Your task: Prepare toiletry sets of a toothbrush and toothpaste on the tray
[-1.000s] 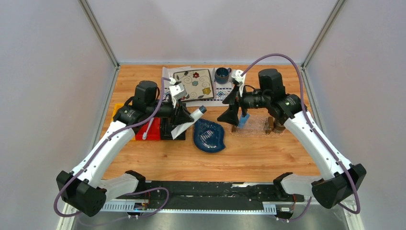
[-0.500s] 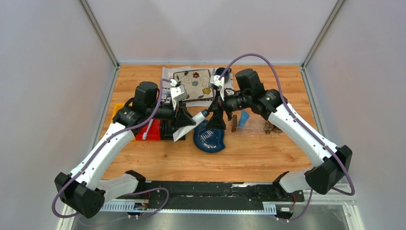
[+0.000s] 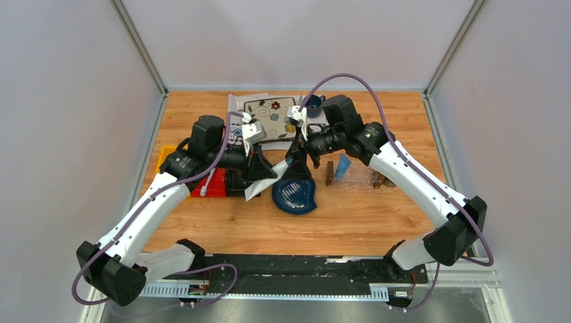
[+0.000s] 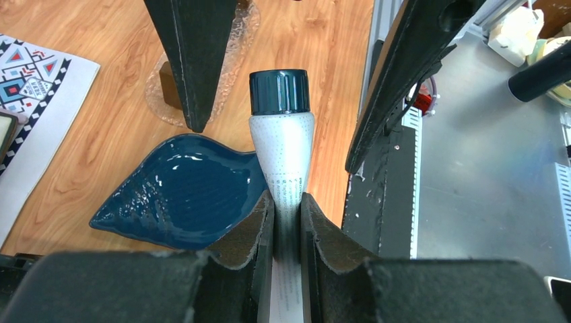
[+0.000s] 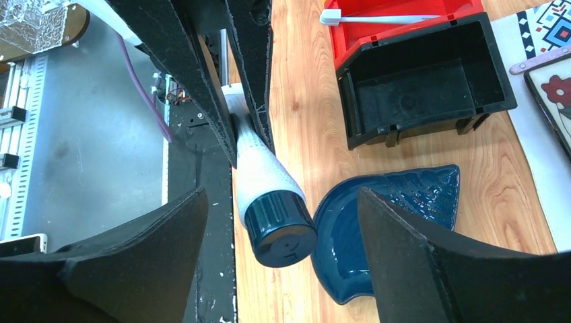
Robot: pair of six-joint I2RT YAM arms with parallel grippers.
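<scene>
Right arm (image 3: pixel 404 168) nearer toothpaste (image 4: pixel 281 145); print (image 4: pixel 283 186) illegible

Two tubes: white tube (image 4: pixel 281 145) just left of the dish (image 3: pixel 294 193), blue tube (image 3: pixel 343 166) right of it. One toothbrush (image 3: pixel 207 182), one red bin (image 3: pixel 217 190), one black bin (image 5: pixel 424 74), all left of the dish. One tray (image 3: pixel 360 179) to its right. One mug (image 3: pixel 312 105), one plate (image 3: pixel 269 116) behind.

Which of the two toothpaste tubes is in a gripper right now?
The white-grey tube with the dark cap, clamped in the left gripper; the light blue tube rests on the clear tray, ungripped.
</scene>
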